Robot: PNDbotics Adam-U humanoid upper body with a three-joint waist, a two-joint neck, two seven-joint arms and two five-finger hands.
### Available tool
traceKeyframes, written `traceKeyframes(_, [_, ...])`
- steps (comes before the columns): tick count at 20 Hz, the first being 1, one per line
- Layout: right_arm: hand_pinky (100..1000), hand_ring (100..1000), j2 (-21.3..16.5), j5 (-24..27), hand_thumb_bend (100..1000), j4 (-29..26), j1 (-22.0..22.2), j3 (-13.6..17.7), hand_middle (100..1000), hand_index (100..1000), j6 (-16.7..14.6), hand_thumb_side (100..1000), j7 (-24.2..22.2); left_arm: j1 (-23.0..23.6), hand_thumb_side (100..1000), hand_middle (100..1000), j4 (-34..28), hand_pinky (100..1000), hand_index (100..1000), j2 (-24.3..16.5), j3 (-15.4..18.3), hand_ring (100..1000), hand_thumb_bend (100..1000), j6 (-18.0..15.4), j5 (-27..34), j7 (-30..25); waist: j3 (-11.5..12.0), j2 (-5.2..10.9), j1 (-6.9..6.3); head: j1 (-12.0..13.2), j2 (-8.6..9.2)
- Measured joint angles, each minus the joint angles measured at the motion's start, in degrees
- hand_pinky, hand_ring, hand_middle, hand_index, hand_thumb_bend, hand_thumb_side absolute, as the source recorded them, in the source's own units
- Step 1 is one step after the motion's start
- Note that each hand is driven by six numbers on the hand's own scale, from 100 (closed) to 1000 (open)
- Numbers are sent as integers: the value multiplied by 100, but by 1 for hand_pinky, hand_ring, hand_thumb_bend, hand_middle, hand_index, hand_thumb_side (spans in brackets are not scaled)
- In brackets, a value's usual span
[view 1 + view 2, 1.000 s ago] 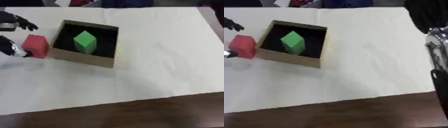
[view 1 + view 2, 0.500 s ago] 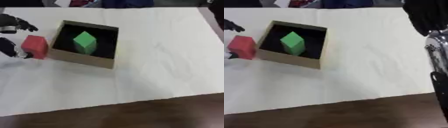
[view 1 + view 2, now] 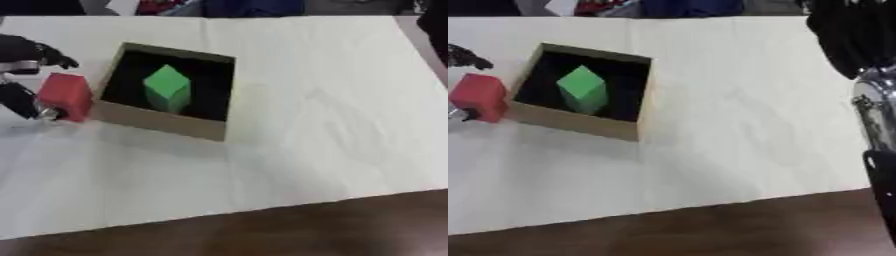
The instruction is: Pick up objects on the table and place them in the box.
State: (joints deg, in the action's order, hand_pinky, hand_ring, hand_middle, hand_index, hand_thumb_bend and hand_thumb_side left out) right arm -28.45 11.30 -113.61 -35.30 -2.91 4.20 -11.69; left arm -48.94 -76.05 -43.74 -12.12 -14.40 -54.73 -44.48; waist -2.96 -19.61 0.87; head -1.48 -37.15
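A red block (image 3: 66, 95) is just outside the left wall of the open cardboard box (image 3: 157, 123). My left hand (image 3: 19, 99) comes in from the left edge and is open at the block, with fingers (image 3: 51, 54) spread above it and the thumb at its near lower corner. Whether the block rests on the cloth or hangs just above it, I cannot tell. A green block (image 3: 167, 88) stands tilted inside the box. Of my right arm (image 3: 875, 112) only a black and silver stretch shows along the right edge; its hand is out of sight.
A white cloth (image 3: 324, 115) covers the table, wrinkled to the right of the box. A dark wooden table edge (image 3: 289, 230) runs along the front. Dark and coloured shapes line the far edge.
Almost nothing differs. The red block stays between the open fingers of my left hand beside the box's left wall, the hand perhaps a touch lower.
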Motion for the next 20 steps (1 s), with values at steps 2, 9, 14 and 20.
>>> traceKeyframes(2, [1000,864,22,0,100,0,-4,0,843,1000,7,1000,-13,-1,518,844,72,846,978,35,0,893,376,-2,-79,13,-20,-21,2,14,29])
traceKeyframes(9, [1000,864,48,0,100,0,-33,-1,842,1000,40,1000,-47,-17,464,683,236,791,886,95,2,830,248,-16,-103,61,-25,-51,13,30,60])
traceKeyframes(14, [1000,864,48,0,100,0,-23,0,840,1000,55,1000,-59,-34,374,629,230,701,847,97,0,793,100,-36,42,47,-25,-51,17,30,60])
traceKeyframes(20, [1000,864,59,0,100,0,9,4,840,1000,74,1000,-50,-36,412,595,169,649,812,97,0,763,100,34,193,33,-16,-42,14,16,43])
